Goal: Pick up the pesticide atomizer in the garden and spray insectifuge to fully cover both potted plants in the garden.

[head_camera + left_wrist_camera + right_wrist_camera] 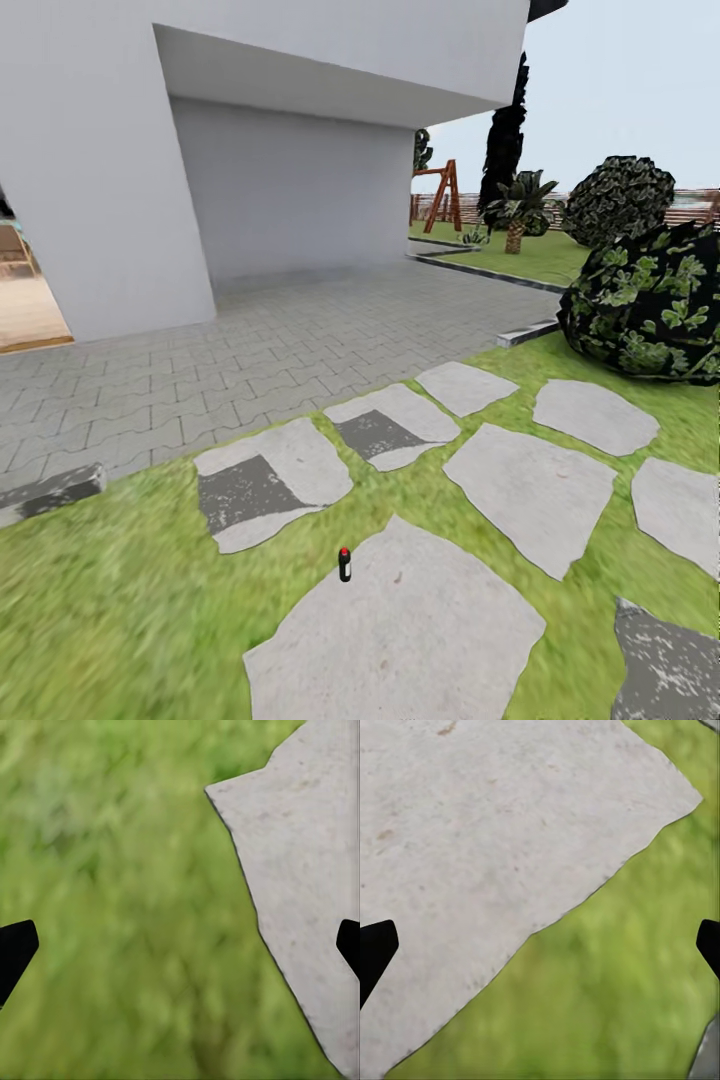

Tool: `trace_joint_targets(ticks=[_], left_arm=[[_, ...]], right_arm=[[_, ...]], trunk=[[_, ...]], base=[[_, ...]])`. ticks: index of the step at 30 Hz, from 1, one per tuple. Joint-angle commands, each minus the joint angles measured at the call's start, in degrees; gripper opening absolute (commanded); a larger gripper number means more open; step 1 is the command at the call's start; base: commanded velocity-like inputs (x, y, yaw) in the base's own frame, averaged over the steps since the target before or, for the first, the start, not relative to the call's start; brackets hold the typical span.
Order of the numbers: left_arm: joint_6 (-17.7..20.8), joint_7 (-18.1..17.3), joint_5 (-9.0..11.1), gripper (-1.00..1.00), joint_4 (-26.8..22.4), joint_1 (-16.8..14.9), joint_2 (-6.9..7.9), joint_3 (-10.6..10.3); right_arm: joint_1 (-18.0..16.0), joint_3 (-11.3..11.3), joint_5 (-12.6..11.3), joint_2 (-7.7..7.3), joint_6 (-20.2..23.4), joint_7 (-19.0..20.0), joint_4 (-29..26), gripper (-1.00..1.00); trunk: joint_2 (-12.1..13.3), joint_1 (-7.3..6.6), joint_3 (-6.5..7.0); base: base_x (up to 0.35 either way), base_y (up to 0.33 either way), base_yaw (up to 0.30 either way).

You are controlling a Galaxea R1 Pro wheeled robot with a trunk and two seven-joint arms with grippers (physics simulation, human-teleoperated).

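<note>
We see the pesticide atomizer (345,565) standing upright, its long axis vertical and its reddish top pointing up, at the far-left edge of a large stepping stone (420,630) in the lawn (120,600). Our left end effector (180,949) hangs over grass and a stone edge, fingers (15,949) wide apart, nothing between them. Our right end effector (540,949) is likewise spread apart over stone and grass, empty.
</note>
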Motion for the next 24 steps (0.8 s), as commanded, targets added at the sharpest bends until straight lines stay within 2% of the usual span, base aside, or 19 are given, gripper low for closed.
trace_joint_targets(ticks=[1, 14, 24], left_arm=[[-0.2, 0.0, 0.4, 1.00, 0.0, 0.0, 0.00, -0.1], [-0.2, 0.0, 0.4, 1.00, 0.0, 0.0, -0.01, -0.1], [-0.2, 0.1, 0.5, 1.00, 0.0, 0.0, 0.00, -0.1]], right_arm=[[0.0, 0.0, 0.0, -0.01, -0.2, 0.0, 0.0, 1.00], [0.0, 0.0, 0.0, -0.01, -0.2, 0.0, 0.0, 1.00], [0.0, -0.1, 0.1, -0.01, -0.2, 0.0, 0.0, 1.00]], trunk=[[0.0, -0.01, -0.05], [0.0, -0.01, -0.05], [0.0, -0.01, -0.05]], base=[[0.000, 0.000, -0.042], [0.000, 0.000, -0.012], [0.000, 0.000, -0.220]])
